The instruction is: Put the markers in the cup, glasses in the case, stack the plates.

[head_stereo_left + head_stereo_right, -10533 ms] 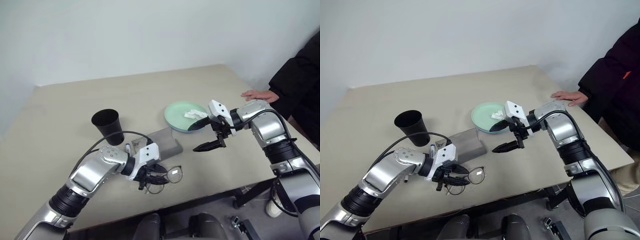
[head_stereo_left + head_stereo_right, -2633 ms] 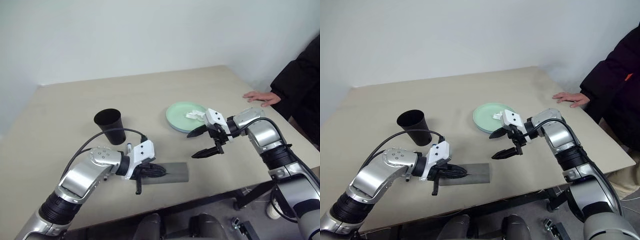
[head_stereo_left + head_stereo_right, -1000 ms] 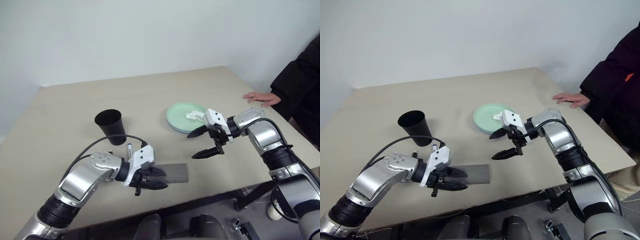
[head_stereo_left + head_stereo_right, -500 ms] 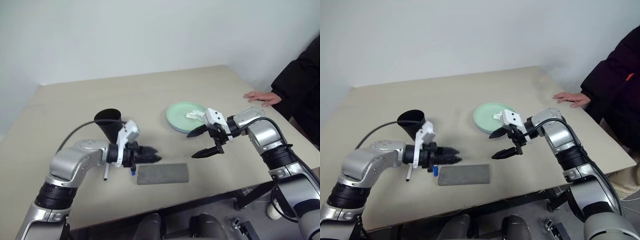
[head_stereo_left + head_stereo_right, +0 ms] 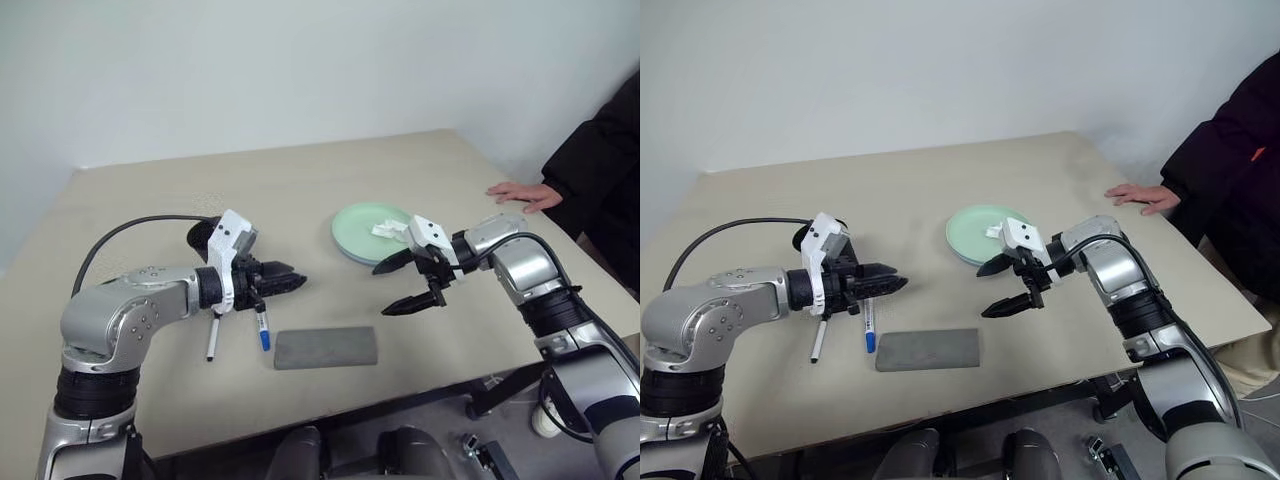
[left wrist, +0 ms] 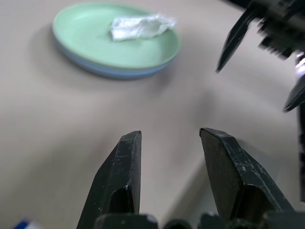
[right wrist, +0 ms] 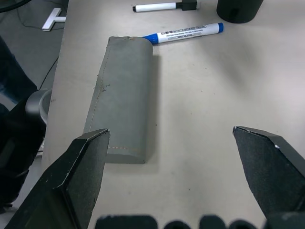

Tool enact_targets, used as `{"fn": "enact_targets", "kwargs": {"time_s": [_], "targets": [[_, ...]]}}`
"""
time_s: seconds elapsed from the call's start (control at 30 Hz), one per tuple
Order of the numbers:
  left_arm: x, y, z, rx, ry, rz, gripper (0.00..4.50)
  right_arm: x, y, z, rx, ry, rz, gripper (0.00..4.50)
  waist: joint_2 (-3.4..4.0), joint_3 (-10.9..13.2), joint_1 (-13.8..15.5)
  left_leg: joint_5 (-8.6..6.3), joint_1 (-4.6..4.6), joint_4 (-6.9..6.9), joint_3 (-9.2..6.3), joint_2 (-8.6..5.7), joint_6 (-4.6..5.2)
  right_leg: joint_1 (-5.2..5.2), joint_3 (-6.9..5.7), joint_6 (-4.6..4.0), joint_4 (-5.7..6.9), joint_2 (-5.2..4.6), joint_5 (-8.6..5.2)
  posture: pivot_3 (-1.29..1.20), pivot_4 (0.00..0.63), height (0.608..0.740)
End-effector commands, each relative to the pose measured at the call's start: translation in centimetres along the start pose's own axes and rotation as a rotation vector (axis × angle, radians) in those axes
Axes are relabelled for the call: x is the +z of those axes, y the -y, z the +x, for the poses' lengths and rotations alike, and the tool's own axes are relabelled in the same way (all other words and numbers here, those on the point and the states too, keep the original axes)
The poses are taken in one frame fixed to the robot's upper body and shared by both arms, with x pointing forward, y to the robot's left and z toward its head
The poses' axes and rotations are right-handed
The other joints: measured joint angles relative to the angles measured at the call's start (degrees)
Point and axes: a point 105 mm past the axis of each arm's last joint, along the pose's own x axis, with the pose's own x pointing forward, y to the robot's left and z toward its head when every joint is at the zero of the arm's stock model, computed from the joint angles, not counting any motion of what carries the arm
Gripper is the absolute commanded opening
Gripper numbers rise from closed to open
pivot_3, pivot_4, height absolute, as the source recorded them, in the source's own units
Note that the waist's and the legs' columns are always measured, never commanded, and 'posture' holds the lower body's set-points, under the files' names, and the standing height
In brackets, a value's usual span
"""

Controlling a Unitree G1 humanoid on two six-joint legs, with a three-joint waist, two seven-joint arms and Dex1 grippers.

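I have the left gripper (image 5: 285, 281) raised above the table, jaws narrowly parted with nothing between them, pointing toward the plates. The right gripper (image 5: 408, 283) hangs over the table between case and plates, jaws spread wide, empty. The case (image 5: 326, 347) lies shut near the front edge; no glasses are visible, so I judge them already inside. The plates (image 6: 114, 55) sit stacked, mint on blue, with a tissue (image 6: 140, 26) lying on top. That leaves the markers. The blue marker (image 5: 261, 328) and the black marker (image 5: 211, 338) lie side by side on the table just left of the case, below my left gripper; the cup (image 5: 803, 238) stands just behind that gripper, largely hidden by it. To do this step well, I would turn the left gripper downward, straddle one barrel near its middle across its length, close firmly, lift clear, then tip it upright over the cup mouth before release, avoiding a knock to the cup. Count: two markers, one cup, one case, two plates, one tissue, one person's hand (image 5: 520, 193) resting at the far right edge.
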Motion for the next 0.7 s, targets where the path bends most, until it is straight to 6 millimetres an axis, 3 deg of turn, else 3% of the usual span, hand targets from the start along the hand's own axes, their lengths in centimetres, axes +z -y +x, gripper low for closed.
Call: {"fn": "enact_targets", "kwargs": {"time_s": [0.03,0.13,0.37,0.7], "targets": [[0.6,-1.4,-0.5,0.194,-0.042,0.059,2.00,1.4,0.3,-0.4,0.001,0.009,-0.060,4.50,0.00,0.0,0.0,0.00,0.00,0.00,-0.01,0.01,-0.01,0.01,-0.01,0.00,0.00,0.01,0.00,0.00,0.000,0.700],[0.3,-2.6,-0.5,0.322,-0.093,-0.008,2.00,1.4,0.3,-0.3,0.008,0.009,-0.064,4.50,-0.06,0.0,0.1,0.01,-0.01,0.01,-0.05,-0.01,-0.01,0.04,-0.04,0.02,0.00,0.00,0.01,0.00,0.000,0.700],[-1.3,-2.5,0.3,0.371,-0.169,-0.143,2.00,1.5,0.3,0.1,0.028,0.007,-0.075,4.50,-0.13,0.0,-0.1,0.01,-0.02,0.02,-0.04,-0.05,-0.03,0.02,0.04,0.05,0.05,0.01,0.03,0.00,0.000,0.700],[-1.7,-2.5,1.3,0.463,-0.202,-0.118,2.00,1.8,0.2,0.5,0.042,0.011,-0.089,4.50,-0.15,0.0,0.0,0.06,0.00,0.04,-0.08,-0.02,-0.11,0.03,0.03,-0.03,0.07,-0.02,0.07,0.00,0.000,0.700]]}}
